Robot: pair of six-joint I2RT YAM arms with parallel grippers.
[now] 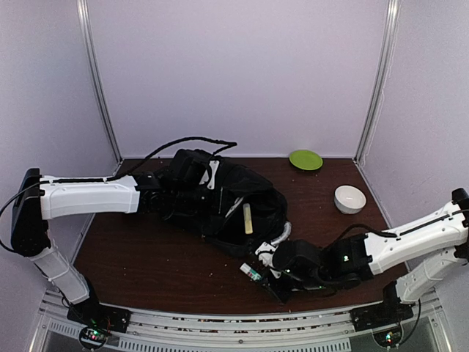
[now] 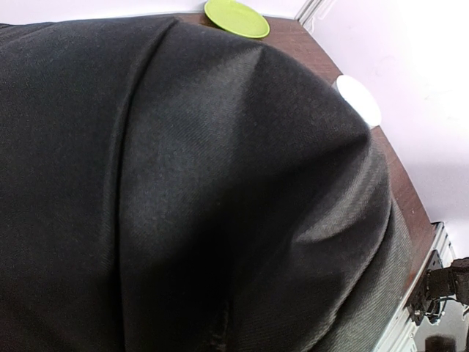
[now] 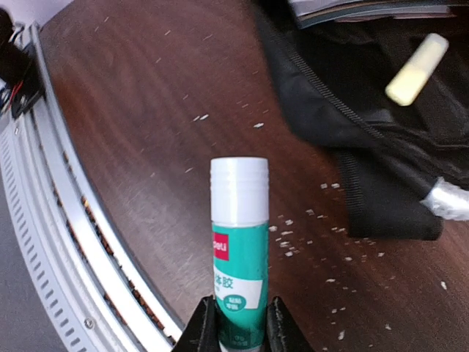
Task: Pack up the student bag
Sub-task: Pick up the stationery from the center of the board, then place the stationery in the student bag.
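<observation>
The black student bag [image 1: 220, 198] lies open in the middle of the table, with its pale grey handle [image 1: 282, 235] towards the front right. A pale yellow stick [image 1: 248, 218] lies inside it. My left gripper [image 1: 163, 192] is against the bag's left side, its fingers hidden in the fabric. Black bag fabric [image 2: 183, 191] fills the left wrist view. My right gripper [image 1: 258, 268] is just in front of the bag, shut on a green glue stick [image 3: 239, 249] with a white cap. It holds the stick by its base [image 3: 239, 330], above the table and short of the bag's opening [image 3: 352, 110].
A green plate [image 1: 305, 159] sits at the back right and a white bowl [image 1: 349, 199] at the right. Small white crumbs [image 3: 293, 227] dot the brown table. The table's metal front rail [image 3: 51, 205] runs close to my right gripper.
</observation>
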